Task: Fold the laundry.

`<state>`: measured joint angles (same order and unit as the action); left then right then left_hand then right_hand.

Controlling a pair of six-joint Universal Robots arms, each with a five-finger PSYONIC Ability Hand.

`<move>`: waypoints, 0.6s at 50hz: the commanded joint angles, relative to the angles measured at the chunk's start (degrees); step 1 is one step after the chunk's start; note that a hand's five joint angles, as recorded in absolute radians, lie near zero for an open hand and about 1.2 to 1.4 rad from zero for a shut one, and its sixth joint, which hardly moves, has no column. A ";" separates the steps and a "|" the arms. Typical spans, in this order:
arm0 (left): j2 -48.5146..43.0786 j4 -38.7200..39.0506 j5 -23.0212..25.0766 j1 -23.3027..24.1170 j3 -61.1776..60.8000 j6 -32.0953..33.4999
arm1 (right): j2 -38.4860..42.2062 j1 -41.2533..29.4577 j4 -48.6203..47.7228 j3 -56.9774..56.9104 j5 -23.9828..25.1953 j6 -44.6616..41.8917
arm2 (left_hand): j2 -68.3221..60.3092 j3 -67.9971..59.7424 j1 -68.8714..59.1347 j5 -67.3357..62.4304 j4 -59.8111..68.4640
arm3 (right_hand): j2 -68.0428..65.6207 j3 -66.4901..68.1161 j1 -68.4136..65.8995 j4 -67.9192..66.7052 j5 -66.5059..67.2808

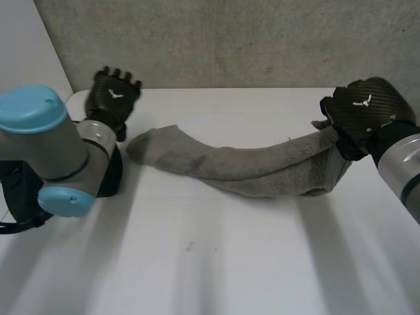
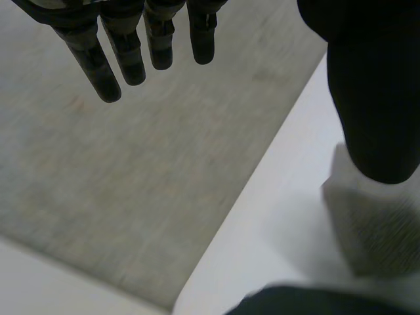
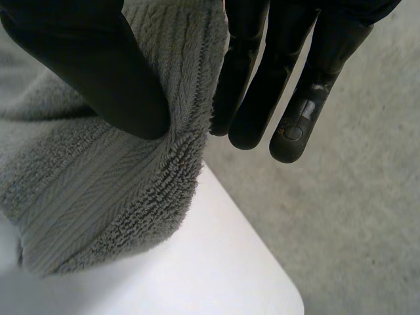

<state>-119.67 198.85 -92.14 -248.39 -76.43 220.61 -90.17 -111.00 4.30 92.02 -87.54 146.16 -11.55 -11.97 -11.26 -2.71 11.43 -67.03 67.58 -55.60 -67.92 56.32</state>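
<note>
White table point(image 1: 216, 262), grey concrete-looking wall point(image 1: 230, 39) behind it. One grey towel point(image 1: 249, 167), bunched into a long roll, runs across the table from left of centre to the right side.

Right hand point(image 1: 361, 115): closed on the towel's right end. In the right wrist view, the ribbed terry edge point(image 3: 98, 190) is pinched between the thumb point(image 3: 92, 65) and the fingers point(image 3: 289, 72). That end rises from the table into the hand; the rest lies on the surface. The table's corner point(image 3: 216, 275) sits under the held edge.

Left hand point(image 1: 113, 95): at the far-left part of the table near the back edge, just beside the towel's left end. It holds nothing. In the left wrist view its fingers point(image 2: 131, 52) are straight and spread, over the grey backdrop past the table edge. The thumb point(image 2: 374, 98) is in front of the towel end point(image 2: 374, 223); can't tell if it touches.

Left arm elbow point(image 1: 46, 151) is low over the table's left side.
</note>
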 commanded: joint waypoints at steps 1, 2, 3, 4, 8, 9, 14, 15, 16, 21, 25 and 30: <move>-7.85 -0.48 8.10 3.25 4.62 -3.78 | -7.55 -0.01 2.47 0.97 6.32 1.40 | 1.55 1.97 1.26 2.71 -1.43 | -12.97 12.42 -24.40 -12.08 13.68; -10.12 -0.56 9.42 4.56 6.19 -4.31 | -8.09 -0.01 2.47 1.06 6.59 1.58 | 1.55 1.97 1.26 2.71 -1.43 | -12.97 12.42 -24.40 -12.08 13.68; -10.84 -0.65 9.78 5.01 6.73 -4.40 | -8.53 -0.01 2.55 1.14 6.77 1.75 | 1.55 1.97 1.26 2.71 -1.43 | -12.97 12.42 -24.40 -12.08 13.68; -11.71 -0.65 10.13 5.54 7.34 -4.49 | -9.40 -0.10 2.56 1.32 6.86 1.93 | 1.55 1.97 1.26 2.71 -1.43 | -12.97 12.42 -24.40 -12.08 13.68; -16.02 -1.35 10.57 6.69 9.89 -4.49 | -10.55 -0.10 2.64 1.58 6.86 2.11 | 1.55 1.97 1.26 2.71 -1.43 | -12.97 12.42 -24.40 -12.08 13.68; -17.42 -1.97 10.66 6.77 10.86 -4.49 | -10.64 -0.10 2.64 1.67 6.86 2.11 | 1.34 1.76 1.05 2.50 -1.22 | -12.97 12.42 -24.40 -12.08 13.68; -21.30 -3.99 10.66 8.09 14.46 -4.40 | -10.64 0.16 2.64 1.94 6.86 2.11 | -0.68 -0.26 -0.97 0.48 0.80 | -12.97 12.42 -24.40 -12.08 13.68; -21.74 -4.34 10.66 8.27 15.08 -4.40 | -10.64 0.17 2.64 1.94 6.86 2.11 | -1.02 -0.60 -1.30 0.14 1.14 | -12.97 12.42 -24.40 -12.08 13.68; -22.26 -4.69 10.66 8.44 15.69 -4.40 | -10.64 0.25 2.64 2.02 6.86 2.11 | -1.85 -1.43 -2.14 -0.69 1.97 | -12.97 12.42 -24.40 -12.08 13.68; -25.51 -8.11 11.45 8.53 20.26 -4.49 | -10.64 0.60 2.64 2.11 6.95 2.11 | -14.94 -14.52 -15.23 -13.78 15.06 | -12.97 12.42 -24.40 -12.08 13.68; -27.89 -12.15 11.72 8.36 24.12 -4.31 | -10.47 0.69 2.47 2.03 7.12 2.11 | -50.61 -50.19 -50.89 -49.45 50.73 | -12.97 12.42 -24.40 -12.08 13.68; -28.60 -14.19 10.05 7.65 28.26 -4.31 | -8.63 0.69 2.20 1.06 7.39 2.02 | -68.45 -68.03 -68.74 -67.29 68.57 | -12.97 12.42 -24.40 -12.08 13.68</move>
<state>-146.31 188.79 -80.76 -239.90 -54.25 216.22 -100.60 -110.33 6.81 94.05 -80.49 148.26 -53.38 -51.91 -56.25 -41.56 52.25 -67.03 67.58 -55.60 -68.11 56.33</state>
